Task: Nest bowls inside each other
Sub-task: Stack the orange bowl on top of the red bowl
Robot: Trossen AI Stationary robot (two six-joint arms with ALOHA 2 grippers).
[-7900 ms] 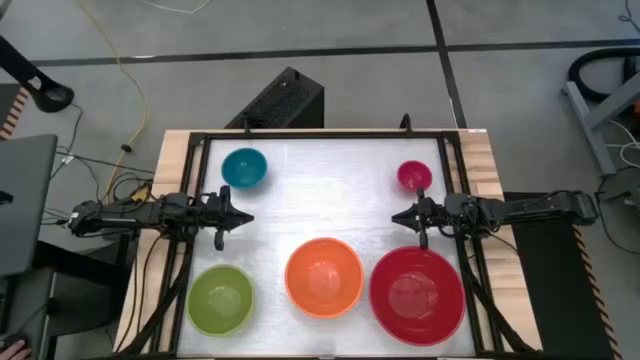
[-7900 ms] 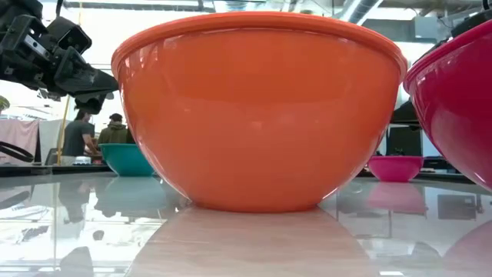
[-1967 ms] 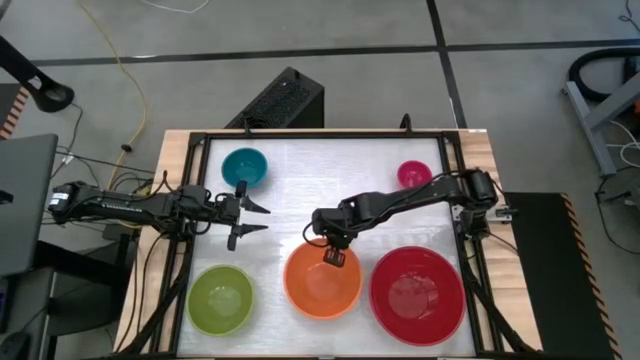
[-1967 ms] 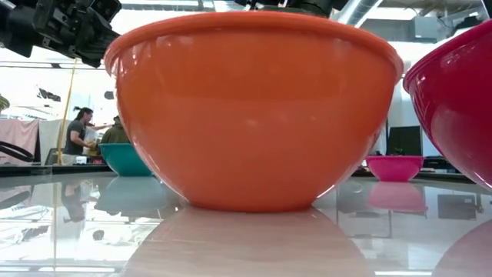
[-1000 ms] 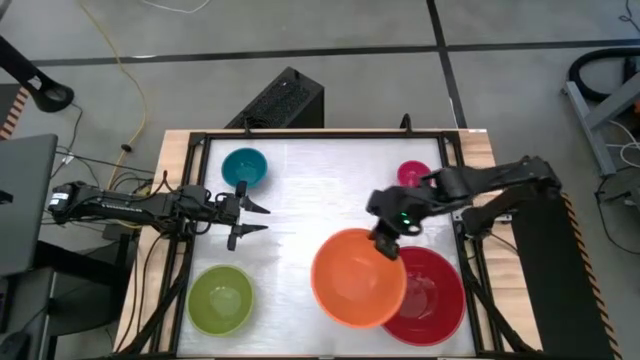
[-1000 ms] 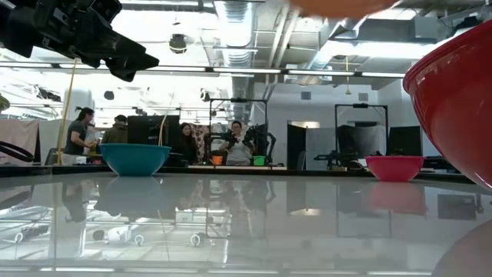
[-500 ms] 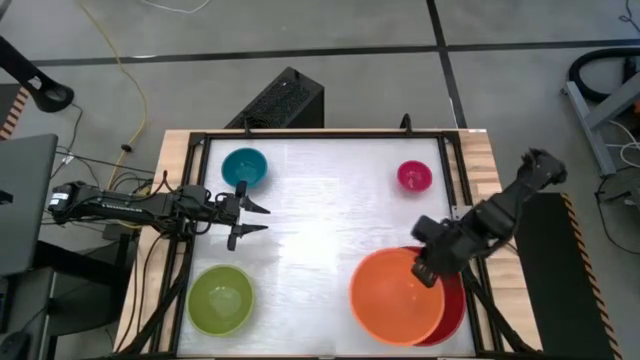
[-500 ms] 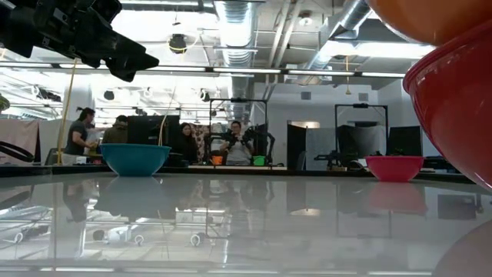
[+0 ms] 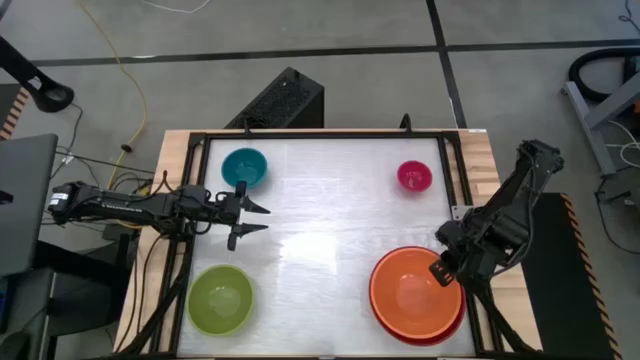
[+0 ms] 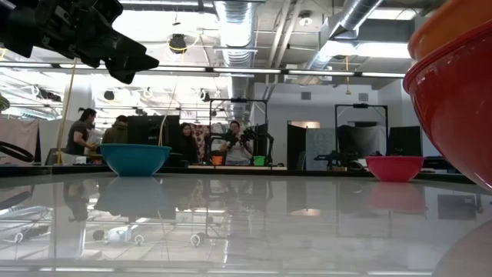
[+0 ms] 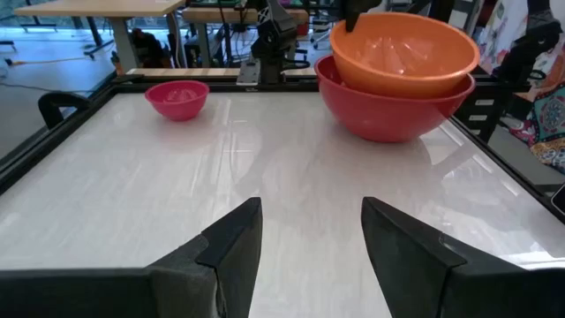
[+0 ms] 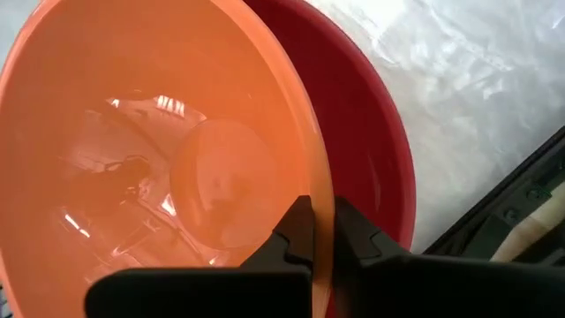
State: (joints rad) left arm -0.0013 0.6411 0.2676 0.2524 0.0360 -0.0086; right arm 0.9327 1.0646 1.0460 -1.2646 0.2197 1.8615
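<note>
The orange bowl [image 9: 410, 293] sits in the mouth of the larger red bowl [image 9: 452, 325] at the near right of the table, its rim standing above the red rim [image 11: 388, 102]. My right gripper [image 9: 446, 270] is shut on the orange bowl's rim. My left gripper [image 9: 255, 218] hovers open at the table's left, between the teal bowl [image 9: 244, 167] and the lime green bowl [image 9: 220, 298], touching nothing. The pink bowl [image 9: 414, 176] stands on its base at the far right. My right gripper pinches the orange bowl's rim [image 12: 323, 208] on its far-right side, one finger [image 12: 298, 228] inside the bowl and one [image 12: 351, 234] outside, between the orange and red walls. The fingers come from above, pointing steeply down. The bowl is upright inside the red bowl; whether its bottom rests there is hidden.
A black metal frame [image 9: 455, 205] runs around the white tabletop. The middle of the table [image 9: 320, 230] is bare. People stand in the room beyond the far edge [image 10: 231, 142].
My right gripper, still shut on the rim, has carried the orange bowl toward the table's right and near edges and downward, rolling its wrist as it went. The bowl has gone from hanging over the red bowl's left rim to sitting inside it.
</note>
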